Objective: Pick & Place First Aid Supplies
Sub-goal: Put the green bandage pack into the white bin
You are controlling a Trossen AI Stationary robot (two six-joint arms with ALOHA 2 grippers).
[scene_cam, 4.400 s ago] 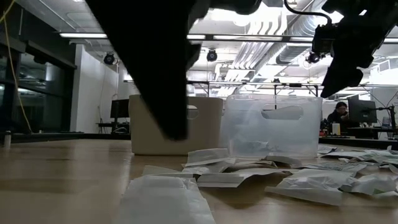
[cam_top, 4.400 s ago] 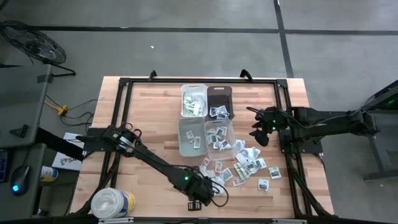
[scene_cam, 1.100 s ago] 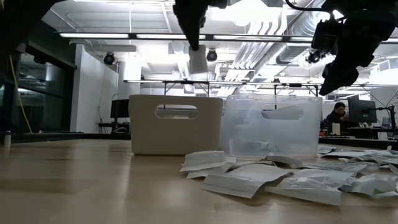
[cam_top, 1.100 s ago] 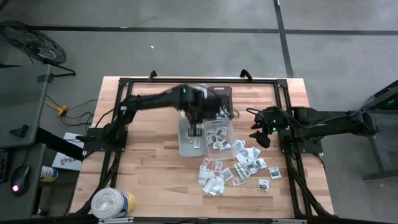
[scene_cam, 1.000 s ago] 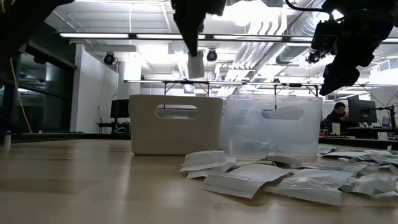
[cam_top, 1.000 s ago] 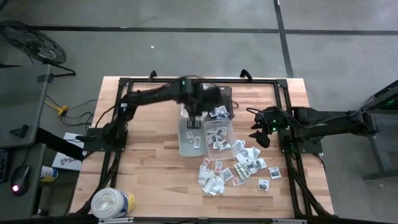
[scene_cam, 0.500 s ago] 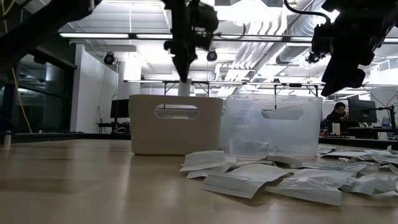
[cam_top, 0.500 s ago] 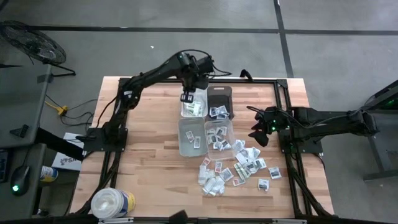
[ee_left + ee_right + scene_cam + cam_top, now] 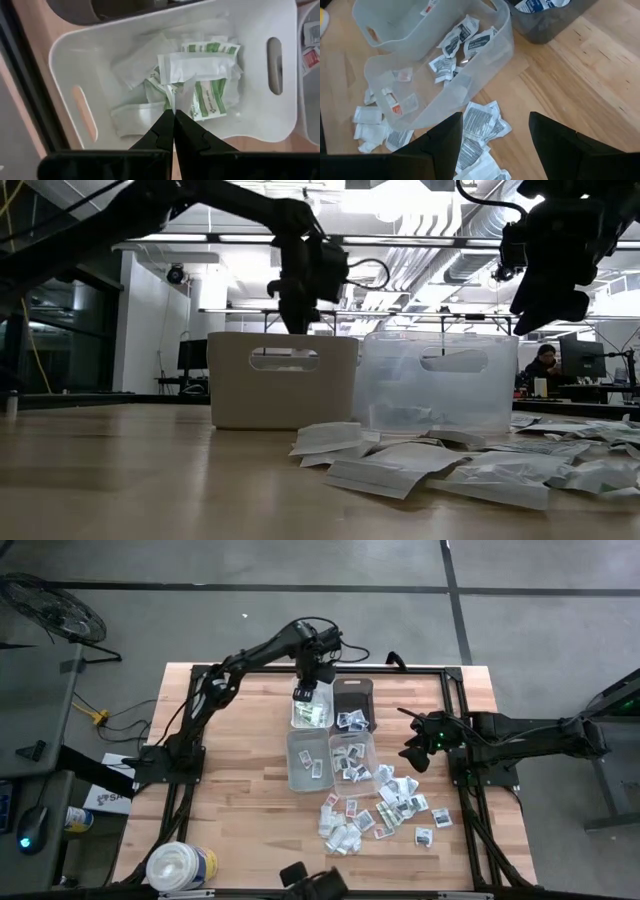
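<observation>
Wooden desk (image 9: 240,770): my left tool (image 9: 304,693), a second ago over the grey bin, now hangs above the white bin (image 9: 65,55), pinched on a packet (image 9: 200,65); right tool (image 9: 418,748) wide, idle near loose packets (image 9: 385,810)

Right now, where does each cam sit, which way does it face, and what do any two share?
High: overhead, straight down on the table; both arms show.
Low: at tabletop height, level across the loose packets; both arms show above.
Left wrist: above the white bin; left gripper shut on a packet.
Right wrist: above the table beside the clear bin; right gripper open.
Shared: high and left wrist both show the white bin.
</observation>
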